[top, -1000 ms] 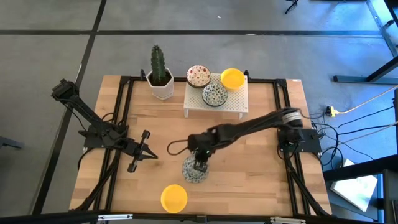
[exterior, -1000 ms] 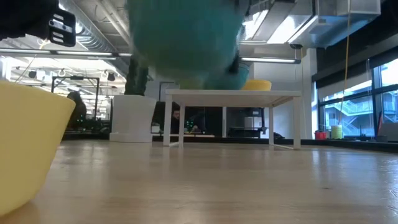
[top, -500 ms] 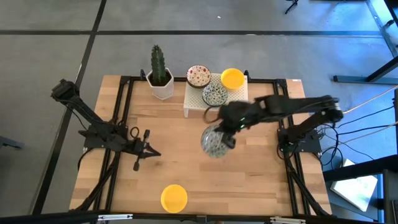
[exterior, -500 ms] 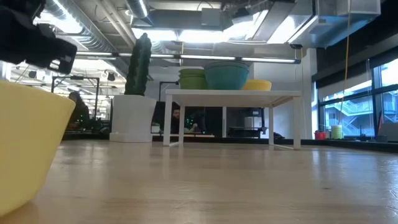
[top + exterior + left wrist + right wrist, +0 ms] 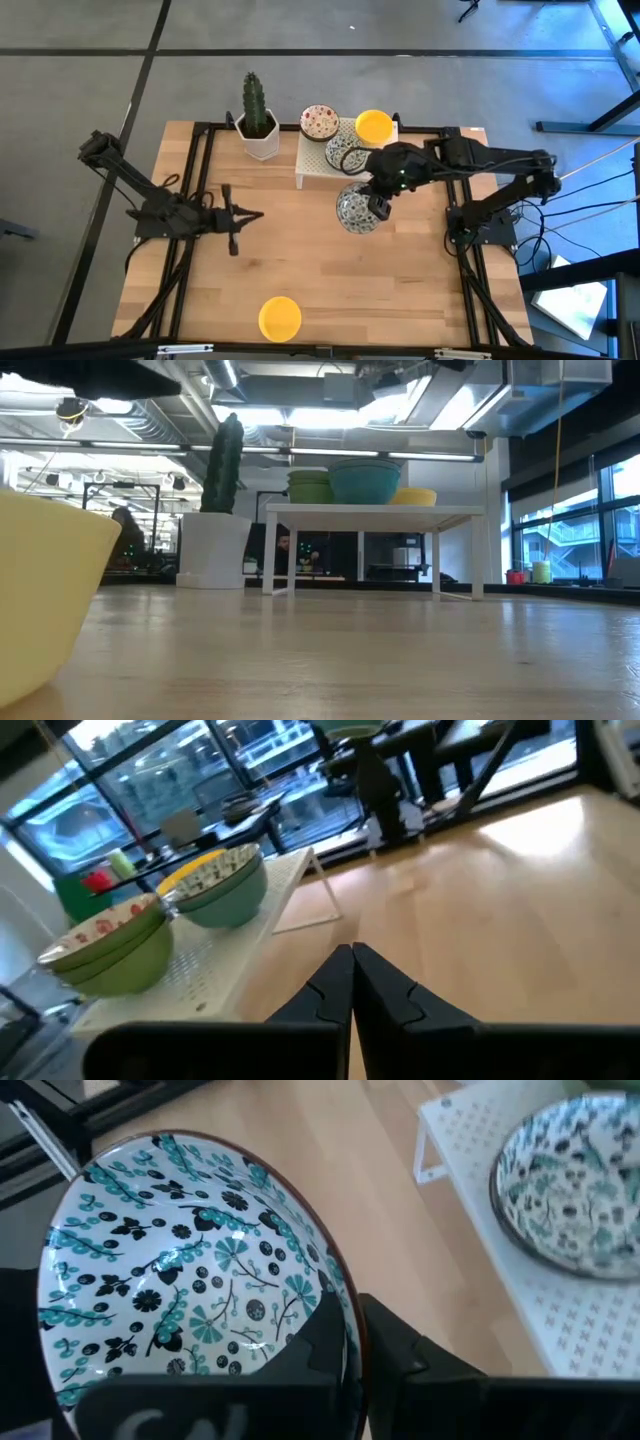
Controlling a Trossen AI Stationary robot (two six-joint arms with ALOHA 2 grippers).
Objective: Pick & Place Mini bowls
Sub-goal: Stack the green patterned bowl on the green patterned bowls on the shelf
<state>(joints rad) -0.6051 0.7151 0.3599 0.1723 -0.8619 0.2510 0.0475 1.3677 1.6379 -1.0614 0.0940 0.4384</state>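
My right gripper (image 5: 377, 206) is shut on a white mini bowl with a blue-green pattern (image 5: 357, 210), held in the air just before the near edge of the white rack (image 5: 385, 165). Five more bowls rest on the rack: a stack of two red-speckled ones (image 5: 319, 122), a stack of two blue-green ones (image 5: 345, 152) and a yellow one (image 5: 374, 125). Another yellow bowl (image 5: 279, 318) stands on its base on the table near the front edge. My left gripper (image 5: 258, 214) is shut and empty over the table's left half, pointing toward the right. My right gripper pinches the patterned bowl's rim (image 5: 345, 1305), with one finger (image 5: 325, 1345) inside the bowl and the other (image 5: 400, 1355) outside against its wall. The fingers come slanting down from the table's right side. The bowl is lifted clear of the table, its opening facing up.
A cactus in a white pot (image 5: 259, 130) stands left of the rack at the back. Black frame rails (image 5: 195, 190) run along the table's left and right sides. Bare wood (image 5: 330, 270) lies between the front yellow bowl and the rack.
My right gripper has lifted the patterned bowl off the table's near middle and carried it up, toward the far edge and a little right, close to the rack. My left gripper has risen, moved toward the far edge and turned so that it points level toward the right.
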